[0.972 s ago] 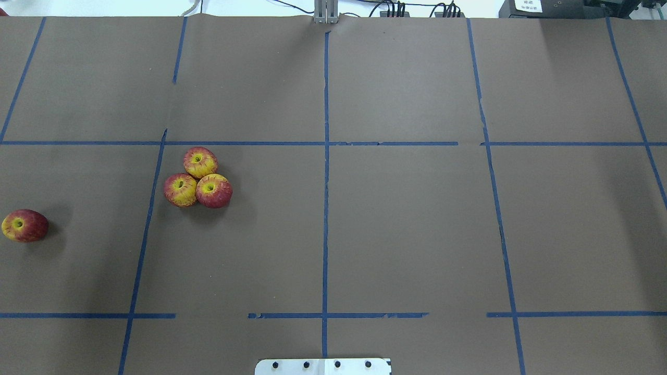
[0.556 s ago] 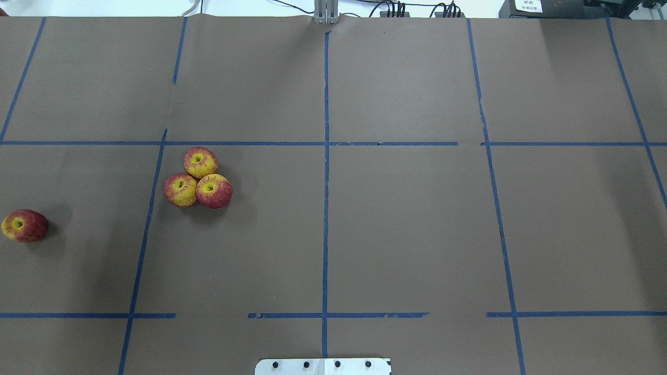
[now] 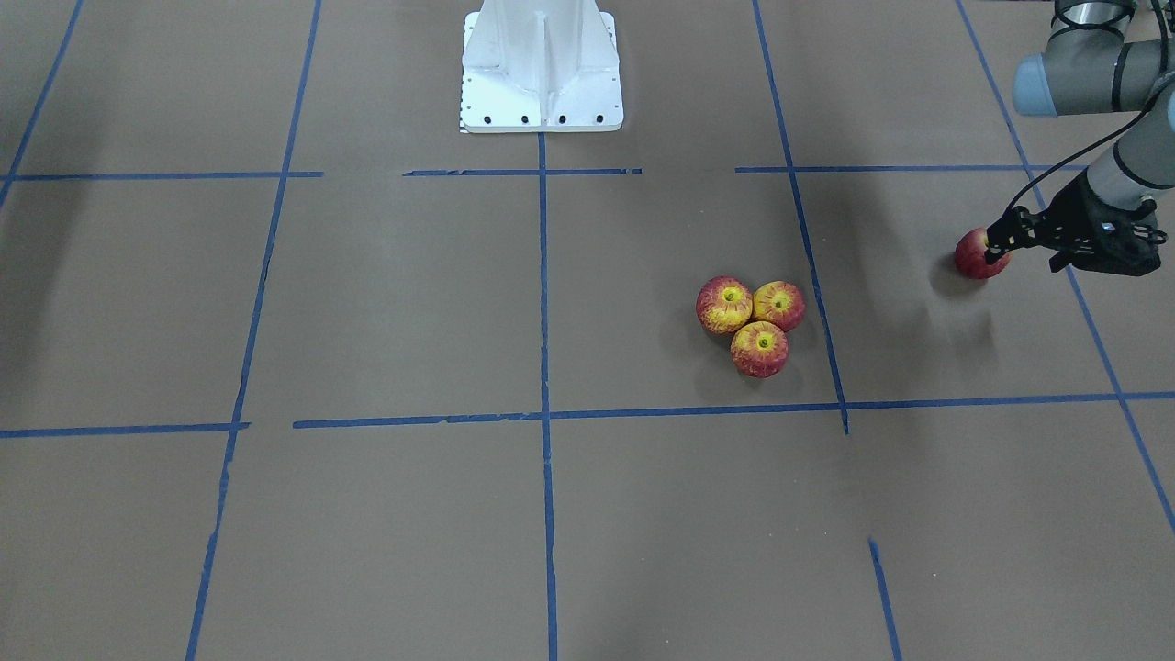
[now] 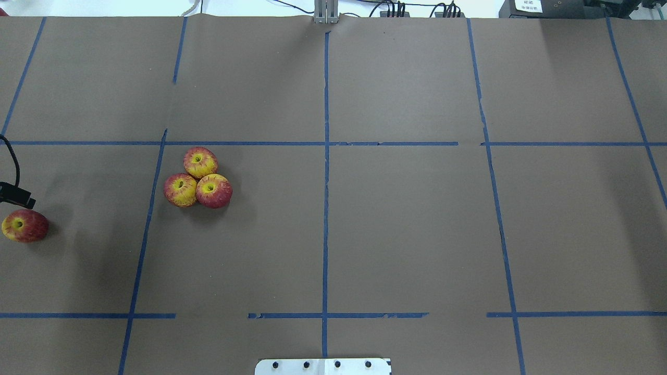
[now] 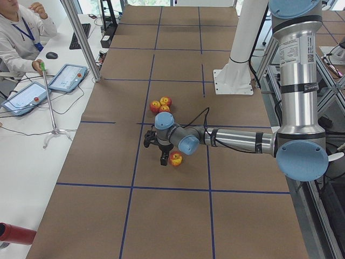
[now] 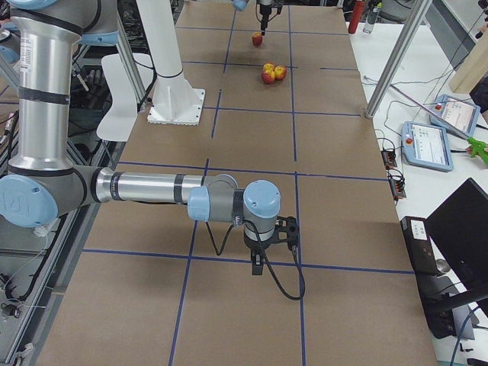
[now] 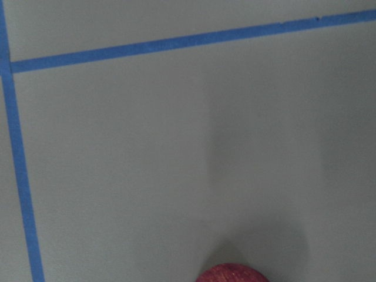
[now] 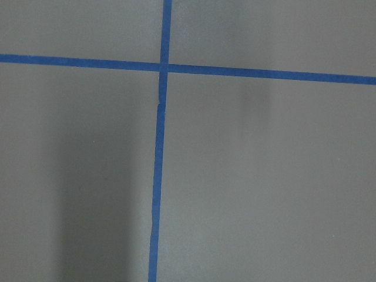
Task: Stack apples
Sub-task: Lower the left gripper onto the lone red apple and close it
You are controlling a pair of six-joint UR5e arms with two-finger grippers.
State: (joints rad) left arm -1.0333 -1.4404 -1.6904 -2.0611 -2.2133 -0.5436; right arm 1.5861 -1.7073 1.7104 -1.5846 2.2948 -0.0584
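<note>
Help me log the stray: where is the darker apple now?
The darker apple lies at the overhead view's far left edge, apart from the three clustered apples, with the left tool close beside it.

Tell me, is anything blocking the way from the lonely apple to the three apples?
Nothing visible. Between the lone apple and the three apples lies only bare table with one flat tape line.

Setting: brown tabletop, blue tape grid.
Alongside: white desk, two tablets, mouse, seated operator.
</note>
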